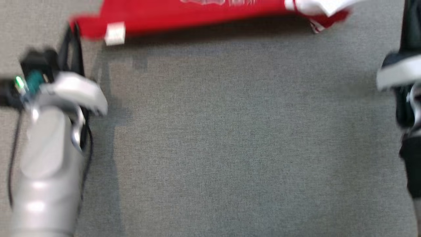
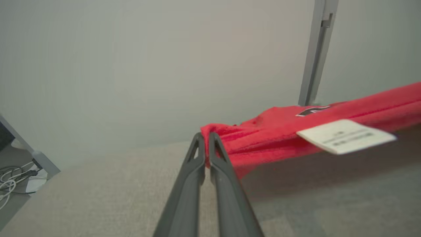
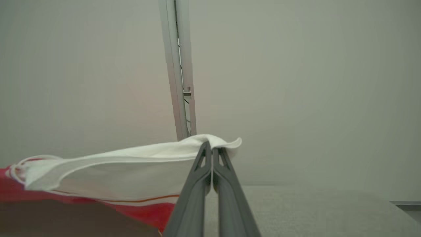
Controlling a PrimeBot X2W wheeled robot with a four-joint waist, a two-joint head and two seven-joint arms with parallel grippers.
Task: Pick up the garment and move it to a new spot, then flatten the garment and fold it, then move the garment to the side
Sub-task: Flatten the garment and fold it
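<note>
In the blurred head view, the garment [image 1: 184, 14], red with a white end, stretches across the top edge above the grey surface [image 1: 230, 138] and throws a shadow on it, with my left arm [image 1: 49, 154] at lower left and my right arm [image 1: 401, 75] at the right edge. In the left wrist view, my left pincer [image 2: 204, 140] is clenched on the garment's red corner, and a white tag [image 2: 345, 136] sticks out from the cloth just beyond. In the right wrist view, my right pincer [image 3: 212, 149] is clamped on the white corner, the cloth is raised off the surface, and a pale post [image 3: 179, 65] stands behind.

1 garment [image 1: 197, 14], 1 tag [image 1: 115, 33], 1 post [image 3: 179, 82] — L pincer [image 2: 204, 137] + R pincer [image 3: 212, 148] = 2.
</note>
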